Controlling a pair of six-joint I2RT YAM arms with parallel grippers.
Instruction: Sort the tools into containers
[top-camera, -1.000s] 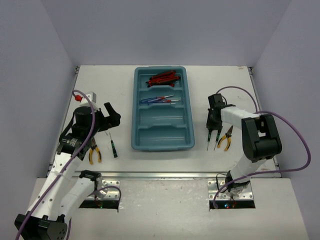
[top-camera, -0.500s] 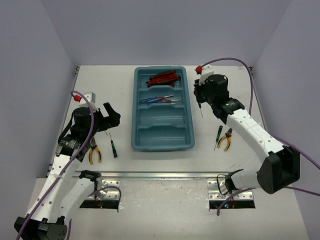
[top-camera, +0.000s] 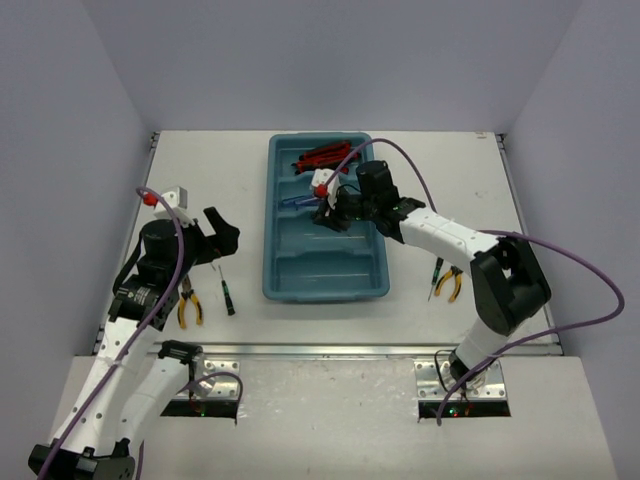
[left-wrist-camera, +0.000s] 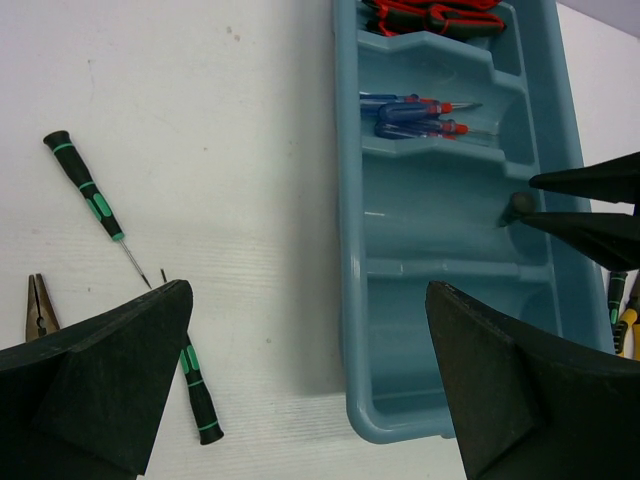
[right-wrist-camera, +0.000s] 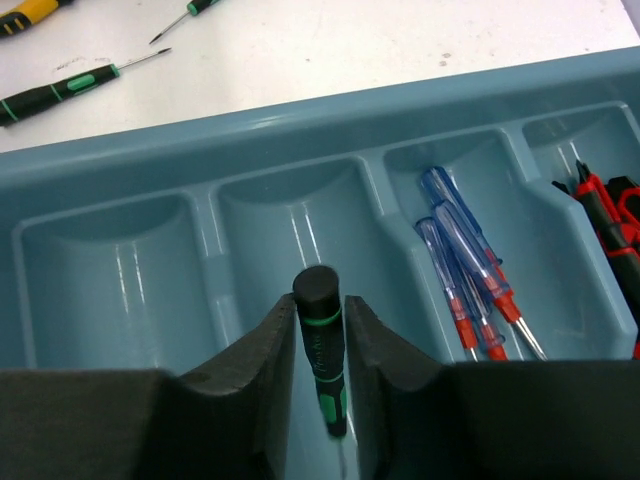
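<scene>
Right wrist: right end effector (right-wrist-camera: 318, 306) grips thin black-green screwdriver (right-wrist-camera: 322, 370), seemingly above teal-blue plastic tray (right-wrist-camera: 300, 130); left end effector (left-wrist-camera: 308, 290) released.

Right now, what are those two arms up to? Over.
Left gripper open, hovering over table. Right gripper shut on black-green screwdriver, above tray compartment beside blue screwdrivers. Nothing in the way.

tabletop (top-camera: 230, 160) is carrying teal tray (top-camera: 325, 293) under right pincer (top-camera: 330, 212) | two black-green screwdrivers (left-wrist-camera: 85, 190) and yellow pliers (top-camera: 188, 308) are lying just nearward of left pincer (top-camera: 226, 232) | second pliers (top-camera: 455, 277) and third screwdriver (top-camera: 436, 275) are lying side by side, well right of right pincer
</scene>
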